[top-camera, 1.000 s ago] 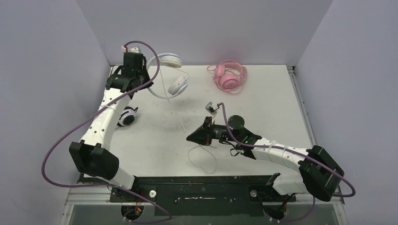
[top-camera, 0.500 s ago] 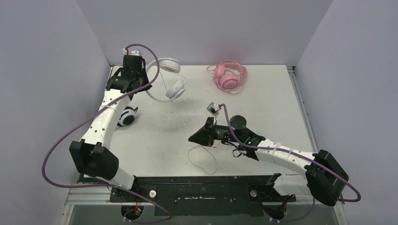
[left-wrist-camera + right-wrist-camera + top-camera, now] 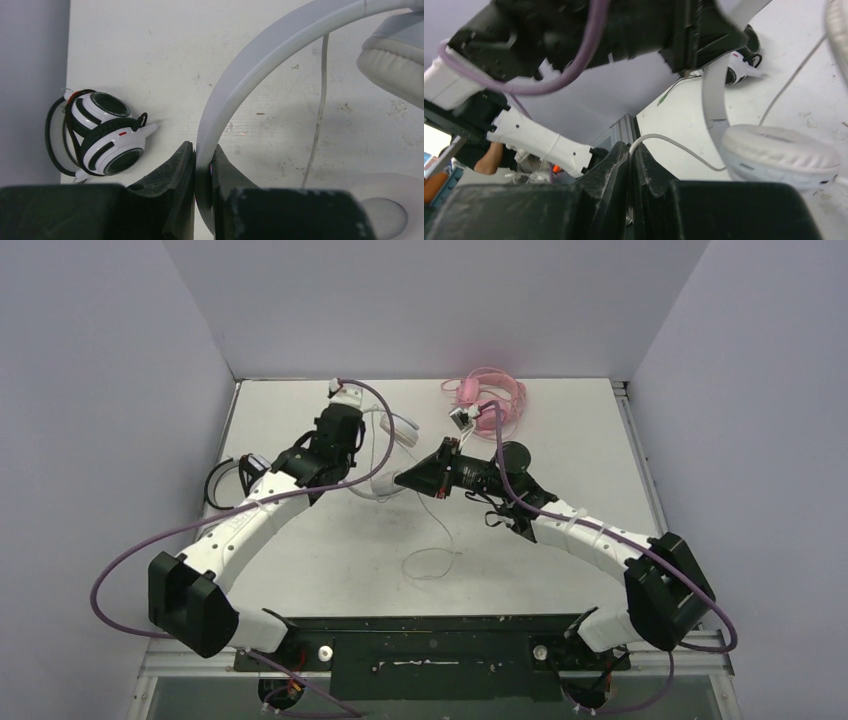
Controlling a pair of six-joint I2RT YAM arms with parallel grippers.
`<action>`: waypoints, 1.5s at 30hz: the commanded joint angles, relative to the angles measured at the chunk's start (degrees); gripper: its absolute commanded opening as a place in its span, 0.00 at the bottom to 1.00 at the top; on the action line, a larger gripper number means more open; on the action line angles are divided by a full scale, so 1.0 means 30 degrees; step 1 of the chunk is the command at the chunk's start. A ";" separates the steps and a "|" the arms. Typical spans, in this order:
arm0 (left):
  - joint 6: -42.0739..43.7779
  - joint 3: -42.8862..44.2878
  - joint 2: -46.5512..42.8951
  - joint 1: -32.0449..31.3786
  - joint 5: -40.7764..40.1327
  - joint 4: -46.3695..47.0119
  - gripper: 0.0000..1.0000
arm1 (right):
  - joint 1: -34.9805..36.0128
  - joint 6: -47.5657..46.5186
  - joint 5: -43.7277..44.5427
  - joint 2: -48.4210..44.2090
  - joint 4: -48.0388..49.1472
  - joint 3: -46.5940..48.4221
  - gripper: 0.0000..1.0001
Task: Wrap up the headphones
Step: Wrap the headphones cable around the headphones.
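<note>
The left claw (image 3: 202, 170) is closed on the headband of the white headphones (image 3: 260, 55), near mid-desk (image 3: 330, 540). This grip anchors the set, apparently so the cord can be wound around it. The right claw (image 3: 630, 150) is closed on the thin white cable (image 3: 674, 145), pinched at the fingertips close to an earcup, which gives control of the lead. Slack cable lies looped on the desk nearer the bases. The black-and-white headphones (image 3: 102, 132) rest at the left edge and the pink headphones (image 3: 490, 400) at the far edge, apart from the work.
</note>
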 commanded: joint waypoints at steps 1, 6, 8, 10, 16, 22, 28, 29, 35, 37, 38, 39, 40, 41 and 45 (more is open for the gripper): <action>0.2312 -0.0188 -0.1416 -0.1600 -0.3166 0.2680 0.00 | -0.1165 0.3347 -0.1083 0.1583 0.4250 0.1321 0.07; 0.2684 -0.0400 -0.1554 -0.2624 -0.3349 0.1491 0.00 | -0.2621 0.5319 -0.2215 0.3260 0.5995 0.2172 0.06; 0.2561 -0.0061 -0.1348 -0.2779 -0.2796 0.0569 0.00 | -0.3096 0.5572 -0.2749 0.3800 0.6113 0.2626 0.06; 0.2528 0.0361 -0.1018 -0.2963 -0.2321 -0.0462 0.00 | -0.3656 0.5502 -0.3413 0.4225 0.5759 0.3190 0.06; 0.2454 0.1372 -0.0093 -0.3182 -0.1711 -0.3004 0.00 | -0.4955 0.3539 -0.4868 0.4676 0.1496 0.4824 0.00; 0.1865 0.3123 0.1555 -0.3222 -0.0209 -0.5733 0.00 | -0.5565 -0.0074 -0.4906 0.4846 -0.3625 0.6579 0.00; 0.1406 0.4511 0.2548 -0.3220 0.1106 -0.7533 0.00 | -0.5602 -0.5018 -0.5420 0.5584 -0.9692 0.9029 0.01; 0.1238 0.5021 0.2840 -0.3225 0.1368 -0.8064 0.00 | -0.5606 -0.5724 -0.5554 0.5630 -1.0506 0.9245 0.01; 0.1179 0.6732 0.4123 -0.3223 0.2796 -1.0248 0.00 | -0.5602 -1.0407 -0.3561 0.5464 -1.5272 1.0341 0.02; 0.1062 0.7132 0.4459 -0.3226 0.2772 -1.0833 0.00 | -0.5602 -1.1783 -0.2994 0.5573 -1.6610 1.0891 0.03; 0.0964 0.7381 0.4672 -0.3219 0.2631 -1.1158 0.00 | -0.5602 -1.2338 -0.2761 0.5599 -1.7226 1.1144 0.03; 0.0919 0.7628 0.4892 -0.3225 0.2595 -1.1550 0.00 | -0.5580 -1.2814 -0.2512 0.5621 -1.7735 1.1337 0.05; 0.0917 0.7871 0.5158 -0.3226 0.2609 -1.1859 0.00 | -0.5533 -1.3214 -0.2353 0.5649 -1.8187 1.1525 0.05; 0.0916 0.8118 0.5367 -0.3204 0.2695 -1.2190 0.00 | -0.5476 -1.3597 -0.2101 0.5689 -1.8547 1.1677 0.05; 0.0745 0.8814 0.6032 -0.3219 0.3145 -1.2876 0.00 | -0.5249 -1.4406 -0.1442 0.5695 -1.9351 1.1873 0.06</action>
